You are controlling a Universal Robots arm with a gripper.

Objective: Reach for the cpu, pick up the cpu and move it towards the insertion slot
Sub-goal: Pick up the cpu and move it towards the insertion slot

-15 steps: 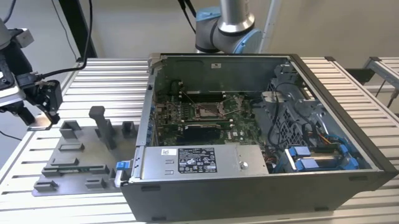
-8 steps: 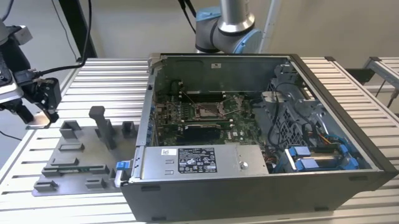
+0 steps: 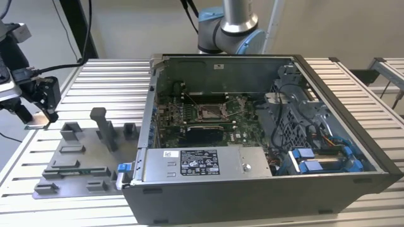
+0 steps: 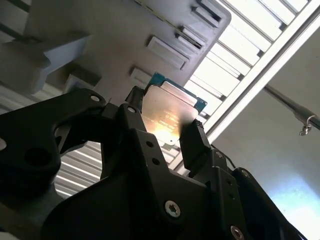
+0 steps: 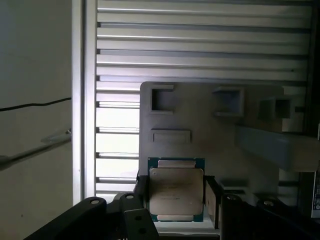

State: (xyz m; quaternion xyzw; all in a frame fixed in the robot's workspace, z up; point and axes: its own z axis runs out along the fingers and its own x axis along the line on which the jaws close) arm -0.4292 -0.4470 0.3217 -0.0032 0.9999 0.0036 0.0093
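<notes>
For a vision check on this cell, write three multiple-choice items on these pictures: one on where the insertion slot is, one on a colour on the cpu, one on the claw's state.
1. Where is the insertion slot? A on the floor; B inside the open computer case; C on a shelf.
2. What colour is the border round the cpu in the first wrist view? A blue-green; B red; C white.
3. How is the claw? A open and empty; B shut on a cable; C shut on the cpu.
Key: 1 B, the exterior view shows it within the case walls. 2 A, a blue-green rim frames the silvery face. 3 C, it clamps the chip's two sides in both wrist views.
</notes>
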